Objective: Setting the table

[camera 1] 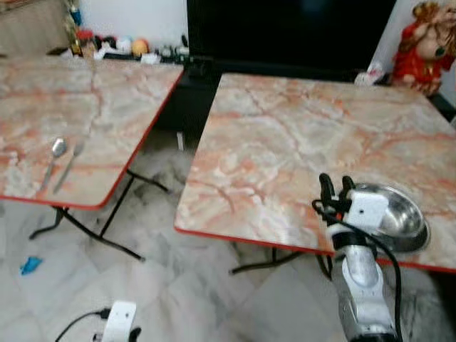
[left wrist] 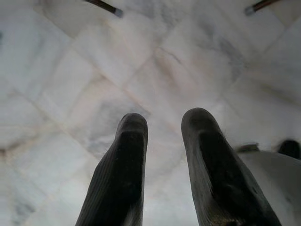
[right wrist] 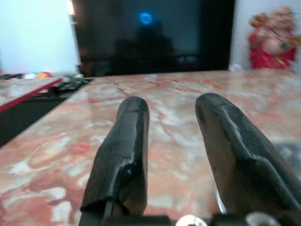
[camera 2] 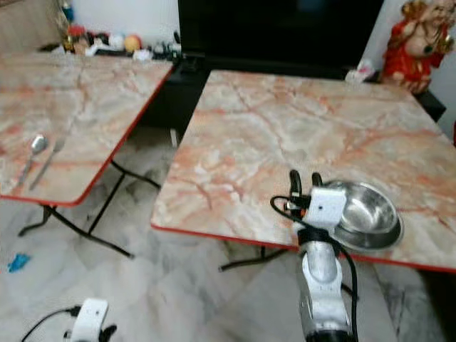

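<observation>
A shiny steel bowl (camera 1: pixel 395 217) sits near the front edge of the right marble-topped table (camera 1: pixel 285 142). My right gripper (camera 1: pixel 336 186) hovers just left of the bowl over that table's front edge, its fingers (right wrist: pixel 127 141) open with nothing between them. A spoon (camera 1: pixel 54 158) and a fork (camera 1: pixel 70 165) lie side by side near the front of the left marble table (camera 1: pixel 107 100). My left gripper (left wrist: pixel 162 122) hangs low over the floor, open and empty.
A gap of pale tiled floor (camera 1: pixel 157 214) separates the two folding tables, with black table legs (camera 1: pixel 92 231) in it. A dark TV cabinet (camera 1: pixel 285 32) stands behind. A red figurine (camera 1: pixel 424 46) is at the back right. Small clutter (camera 1: pixel 121 46) lines the far left.
</observation>
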